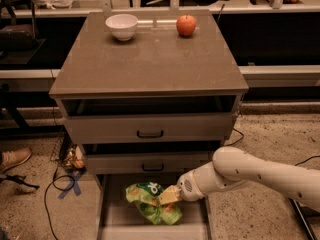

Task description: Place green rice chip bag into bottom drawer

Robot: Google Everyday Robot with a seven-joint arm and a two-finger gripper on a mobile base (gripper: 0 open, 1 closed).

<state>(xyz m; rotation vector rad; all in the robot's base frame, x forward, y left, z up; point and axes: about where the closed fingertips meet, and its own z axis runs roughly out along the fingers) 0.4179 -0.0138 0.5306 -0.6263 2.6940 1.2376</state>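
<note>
My end effector (pixel 170 195) low over open bottom drawer (pixel 119 220), fingers clamped on right edge of green rice chip bag (pixel 149 205). Bag lies left of and just below my grip, long axis across drawer, between rails. Next, I judge: lower, release.

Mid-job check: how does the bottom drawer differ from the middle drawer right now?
The bottom drawer is pulled far out, floor exposed; the middle drawer is shut. The bottom drawer has the green rice chip bag over its floor, with the tool at the bag's right side; the middle drawer's inside is unseen. The middle drawer shows a black handle; the bottom drawer shows none. Both share the grey-brown cabinet.
</note>
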